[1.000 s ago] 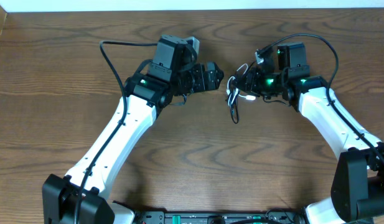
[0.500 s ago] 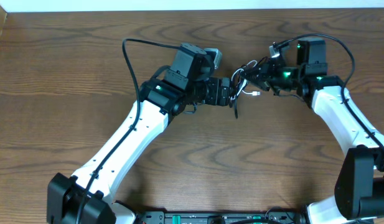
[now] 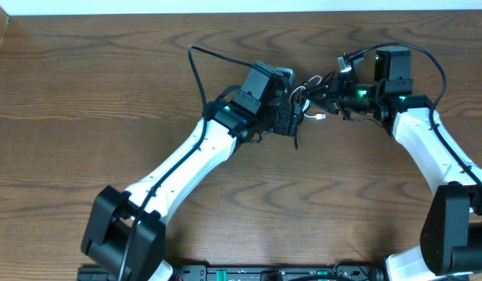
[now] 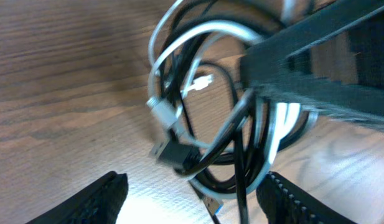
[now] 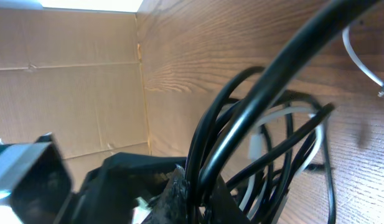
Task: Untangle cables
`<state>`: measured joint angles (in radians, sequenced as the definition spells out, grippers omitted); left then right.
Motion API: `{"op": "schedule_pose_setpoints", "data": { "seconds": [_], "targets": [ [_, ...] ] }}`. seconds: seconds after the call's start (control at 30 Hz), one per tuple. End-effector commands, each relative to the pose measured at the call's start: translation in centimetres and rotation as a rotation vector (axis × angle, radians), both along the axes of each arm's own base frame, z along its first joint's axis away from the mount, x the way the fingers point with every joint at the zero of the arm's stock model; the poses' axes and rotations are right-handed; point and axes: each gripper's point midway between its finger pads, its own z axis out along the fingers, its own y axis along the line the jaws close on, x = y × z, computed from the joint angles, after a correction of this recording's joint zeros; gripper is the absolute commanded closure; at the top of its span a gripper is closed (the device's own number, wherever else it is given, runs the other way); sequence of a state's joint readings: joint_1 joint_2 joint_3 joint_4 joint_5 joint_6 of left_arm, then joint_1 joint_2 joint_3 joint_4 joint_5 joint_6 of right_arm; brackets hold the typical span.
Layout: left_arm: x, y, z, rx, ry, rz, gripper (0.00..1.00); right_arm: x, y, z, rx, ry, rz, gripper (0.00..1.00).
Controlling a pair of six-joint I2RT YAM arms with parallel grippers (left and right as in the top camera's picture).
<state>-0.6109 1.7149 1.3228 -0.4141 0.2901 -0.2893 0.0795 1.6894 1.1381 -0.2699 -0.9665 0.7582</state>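
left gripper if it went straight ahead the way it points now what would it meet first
The tangled cables, which sit straight ahead of the open left gripper in its wrist view, table behind them; how far off is unclear.

The table was dark brown wood, its grain plain, its finish faintly shiny under the lights. The black cable wore a smooth, glossy plastic sheath. The white cable looked smooth and satin, with a silvery plug. The left gripper's fingers were matt black and finely ridged. The left arm and right arm had glossy white plastic shells. Nearby stood matt brown cardboard.
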Motion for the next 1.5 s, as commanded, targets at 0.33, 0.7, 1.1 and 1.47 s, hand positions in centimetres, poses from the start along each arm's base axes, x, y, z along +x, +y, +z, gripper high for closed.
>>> {"op": "schedule_pose_setpoints", "data": {
  "seconds": [0.33, 0.7, 1.1, 1.47],
  "targets": [
    [2.6, 1.4, -2.6, 0.107, -0.047, 0.085, 0.92, -0.1, 0.3, 2.2, 0.051, -0.077, 0.053, 0.99],
    [3.6, 3.7, 3.4, 0.064, -0.178, 0.164, 0.93, -0.8, -4.2, -4.9, -0.339, 0.056, -0.092, 0.99],
    [2.8, 8.2, 11.9, -0.030, -0.318, 0.251, 0.92, -2.6, -10.0, -9.1, -0.711, 0.160, -0.181, 0.98],
    [1.0, 11.4, 20.1, -0.148, -0.502, 0.313, 0.92, -4.9, -15.1, -10.6, -0.977, 0.251, -0.217, 0.96]
  ]
}}
